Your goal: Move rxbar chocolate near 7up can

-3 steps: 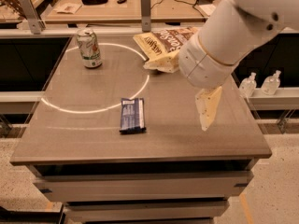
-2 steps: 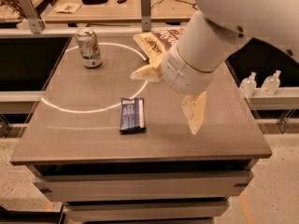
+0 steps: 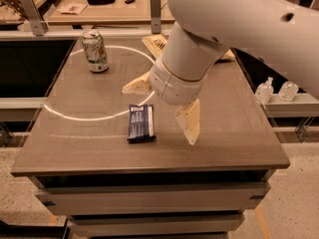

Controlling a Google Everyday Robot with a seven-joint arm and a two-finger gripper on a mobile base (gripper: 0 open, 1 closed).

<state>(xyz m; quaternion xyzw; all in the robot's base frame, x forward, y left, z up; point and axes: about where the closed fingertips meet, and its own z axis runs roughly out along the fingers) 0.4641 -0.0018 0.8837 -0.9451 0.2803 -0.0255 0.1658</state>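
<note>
Observed: the gripper [image 3: 159, 113] hangs low over the middle of the table [image 3: 229, 108], its two pale fingers [image 3: 188, 124] spread wide and holding nothing. The rxbar chocolate [image 3: 141, 122] lies flat just beside it, towards the front edge, untouched. The 7up can [image 3: 94, 51] stands upright at the far left, well apart from the bar. A chip bag [image 3: 158, 43] lies behind the arm, mostly hidden.

Assessment: the pick is not yet made.

Risks noted:
- The bar is thin and flat. Fingers descending off-centre would likely shove or spin it rather than pinch it.
- A shallow grip on the slick wrapper could let it slip in transit.
- The can is light-looking and upright. A wide approach by the bulky wrist could tip it.
- The bar sits near the front edge, so a push that way risks losing it.
</note>
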